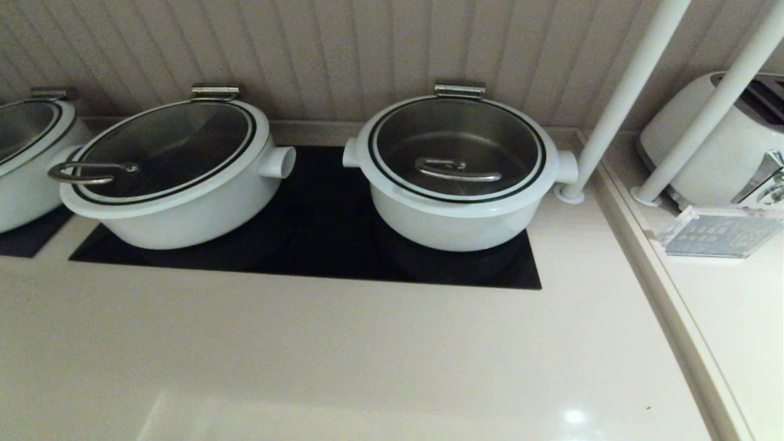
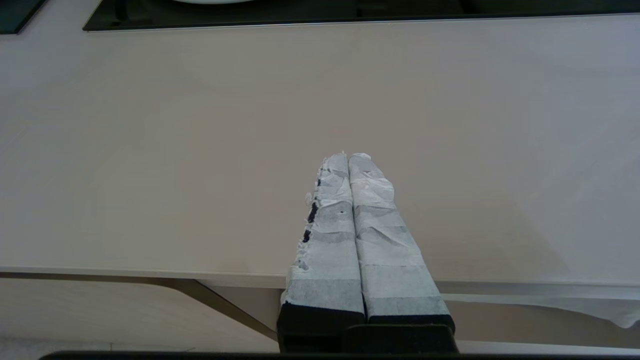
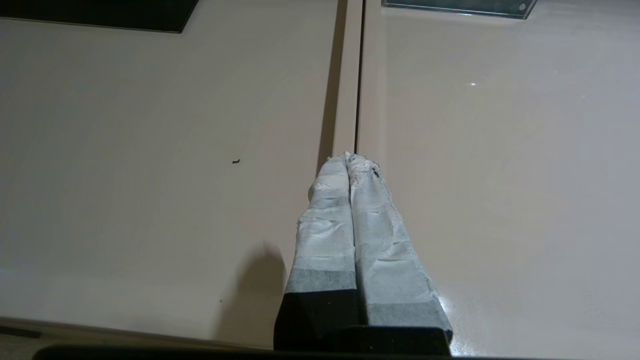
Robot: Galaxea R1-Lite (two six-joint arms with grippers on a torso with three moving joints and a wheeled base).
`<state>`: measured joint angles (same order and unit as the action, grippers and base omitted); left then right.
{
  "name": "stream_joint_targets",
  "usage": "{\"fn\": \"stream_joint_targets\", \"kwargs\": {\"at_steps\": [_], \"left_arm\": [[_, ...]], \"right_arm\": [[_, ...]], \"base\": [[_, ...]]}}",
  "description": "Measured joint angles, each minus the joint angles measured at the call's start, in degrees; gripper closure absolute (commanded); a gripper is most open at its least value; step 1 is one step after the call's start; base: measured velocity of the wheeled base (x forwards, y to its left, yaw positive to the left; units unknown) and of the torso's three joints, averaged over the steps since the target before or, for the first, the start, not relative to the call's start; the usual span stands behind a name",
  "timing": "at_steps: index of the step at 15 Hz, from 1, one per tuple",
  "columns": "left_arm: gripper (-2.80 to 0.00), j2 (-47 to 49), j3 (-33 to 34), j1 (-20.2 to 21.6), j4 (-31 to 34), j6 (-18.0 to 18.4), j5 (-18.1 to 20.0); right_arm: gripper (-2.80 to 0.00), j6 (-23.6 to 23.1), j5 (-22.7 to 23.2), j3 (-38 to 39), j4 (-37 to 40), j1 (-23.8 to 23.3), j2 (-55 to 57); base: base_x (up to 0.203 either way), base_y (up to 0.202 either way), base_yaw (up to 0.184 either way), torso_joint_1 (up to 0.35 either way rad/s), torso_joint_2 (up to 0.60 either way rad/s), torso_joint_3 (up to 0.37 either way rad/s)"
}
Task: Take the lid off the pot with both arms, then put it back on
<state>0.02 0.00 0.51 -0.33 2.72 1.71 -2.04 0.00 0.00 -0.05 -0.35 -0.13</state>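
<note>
The round white pot (image 1: 450,223) stands on the right part of the black cooktop (image 1: 318,245), with a short stub handle on each side. Its glass lid (image 1: 392,168) lies closed on it, with a curved steel bar handle (image 1: 458,169) near the middle and a steel hinge (image 1: 459,90) at the back. Neither arm shows in the head view. My left gripper (image 2: 348,156) is shut and empty over the bare beige counter near its front edge. My right gripper (image 3: 348,157) is shut and empty over the counter beside a seam.
A wider oval white pot (image 1: 177,208) with a glass lid and steel loop (image 1: 86,173) stands left of the task pot. A third pot (image 1: 24,159) is at the far left. Two white poles (image 1: 625,92), a white toaster (image 1: 723,141) and an acrylic sign (image 1: 716,233) are at the right.
</note>
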Motion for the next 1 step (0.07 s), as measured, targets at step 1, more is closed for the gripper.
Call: {"fn": "stream_joint_targets", "kwargs": {"at_steps": [1], "left_arm": [[0.00,0.0,0.0,0.0,0.0,0.0,0.0]], "right_arm": [[0.00,0.4,0.0,0.0,0.0,0.0,0.0]], "base": [[0.000,0.000,0.000,0.000,0.00,0.000]]}}
